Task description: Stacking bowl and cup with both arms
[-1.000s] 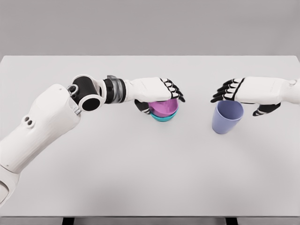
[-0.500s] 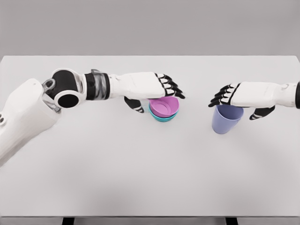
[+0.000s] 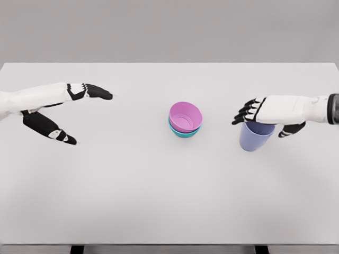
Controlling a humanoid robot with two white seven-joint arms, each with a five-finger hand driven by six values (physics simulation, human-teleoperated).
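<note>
Under the right hand (image 3: 265, 110) sits the purple cup (image 3: 256, 136), fingers (image 3: 244, 112) spread above its rim; left hand (image 3: 58, 108) wide, far from the pink bowl (image 3: 185, 116).

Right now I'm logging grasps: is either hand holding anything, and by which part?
The left hand is open and holds nothing. The right hand sits over the rim of the cup; it is not gripping it.
</note>
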